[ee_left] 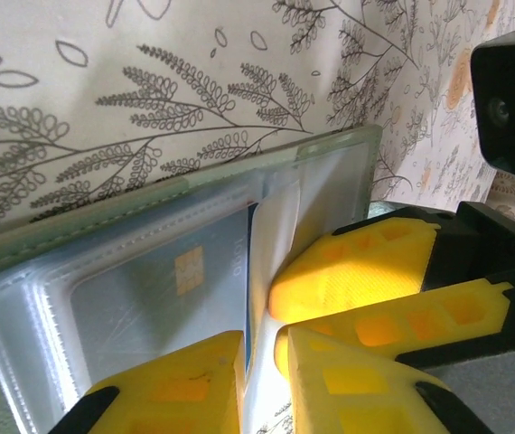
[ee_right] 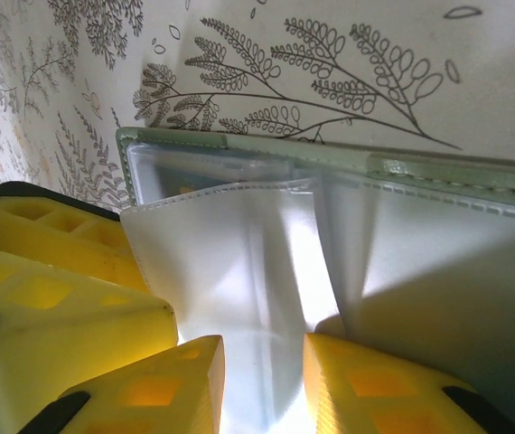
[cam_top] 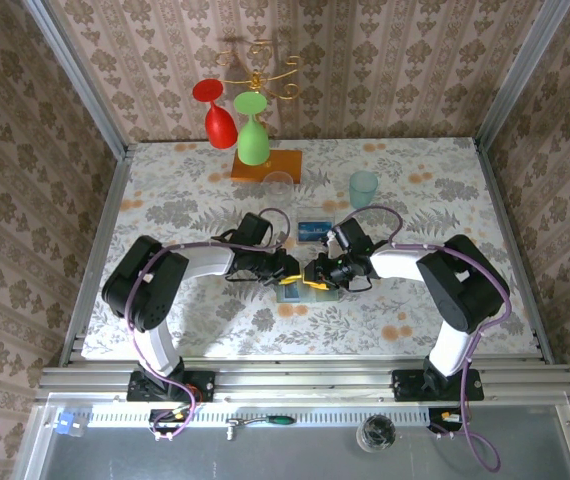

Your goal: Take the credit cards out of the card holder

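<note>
Easing a card from the pale grey-green folding card holder (ee_right: 438,167), flat at mid-frame of the top view on the floral worktop (cam_top: 165,190).
Nipping a clear sleeve edge beside a dark blue card edge with the nearly closed left pincer (ee_left: 256,348); holding the right pincer part open over a loose sleeve leaf. Judged half done, given the flat blue rectangular card (cam_top: 314,231) lying above. Next: bracing the holder, then sliding the chip-bearing card (ee_left: 163,289) out along its sleeve. Long axis roughly left to right.
</note>
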### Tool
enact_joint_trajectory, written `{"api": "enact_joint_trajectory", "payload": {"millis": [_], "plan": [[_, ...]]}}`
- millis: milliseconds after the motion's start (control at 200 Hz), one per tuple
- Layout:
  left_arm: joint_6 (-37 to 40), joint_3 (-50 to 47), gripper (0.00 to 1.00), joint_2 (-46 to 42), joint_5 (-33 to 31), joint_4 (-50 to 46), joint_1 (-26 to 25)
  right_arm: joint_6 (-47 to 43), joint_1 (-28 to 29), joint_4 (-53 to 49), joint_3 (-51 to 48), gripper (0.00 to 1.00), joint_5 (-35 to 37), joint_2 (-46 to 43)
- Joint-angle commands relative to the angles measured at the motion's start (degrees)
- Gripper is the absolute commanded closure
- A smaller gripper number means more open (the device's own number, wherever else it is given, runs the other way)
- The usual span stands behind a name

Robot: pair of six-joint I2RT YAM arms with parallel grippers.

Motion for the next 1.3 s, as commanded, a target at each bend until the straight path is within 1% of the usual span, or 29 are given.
{"api": "enact_joint_trajectory", "payload": {"millis": [0,260,600,885,1140,1160,1295], "plan": [[0.0,2.1,0.80,0.1,1.2,-0.9,-0.3,0.6,-0.2,0.1,-1.1,0.71,0.9,-2.6],[-0.2,2.3,0.80,-1.6,0.5,-2.7,-0.6,0.1,-0.9,-1.3,-1.4,0.71,2.4,-6.8],[-0.5,4.5,0.80,-3.7,-0.8,-5.5,-2.4,-1.7,-3.8,-2.8,-2.9,0.71,3.1,-11.5],[-0.4,8.5,0.80,-0.9,-1.3,-7.2,-4.6,-3.0,-6.9,-4.6,-5.6,0.71,3.4,-16.0],[-0.2,13.5,0.80,4.5,-0.6,-7.9,-6.6,-5.6,-9.4,-9.3,-7.1,0.71,4.7,-20.5],[-0.2,14.0,0.80,4.9,-0.5,-7.9,-6.8,-5.9,-9.6,-9.9,-7.2,0.71,4.8,-22.5],[0.1,16.9,0.80,8.2,0.2,-8.6,-7.7,-8.0,-11.0,-12.5,-8.7,0.71,5.5,-25.7]]}}
